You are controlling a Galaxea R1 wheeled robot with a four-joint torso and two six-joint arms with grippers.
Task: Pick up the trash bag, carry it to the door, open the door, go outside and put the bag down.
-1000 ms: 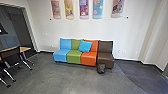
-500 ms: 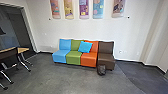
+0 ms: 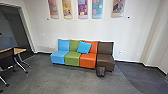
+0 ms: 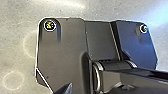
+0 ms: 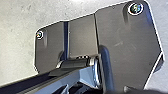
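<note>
In the head view a small dark bag (image 3: 101,71) stands on the floor, right in front of the brown seat at the right end of the sofa. Its top looks level with the lower part of that seat. Both wrist views show the robot's own dark plate and jointed bar above a grey floor. Whether either gripper is open or shut, I cannot tell.
A sofa of blue, green, orange (image 3: 88,60) and brown seats stands along the white wall, a blue pillow (image 3: 84,47) on it. To the left are a table (image 3: 20,50) with metal legs and a dark doorway (image 3: 18,30). Colourful panels hang above.
The whole head view has shifted slightly and the sofa and bag show a little larger, so the camera has moved nearer. The bag keeps its place by the brown seat.
</note>
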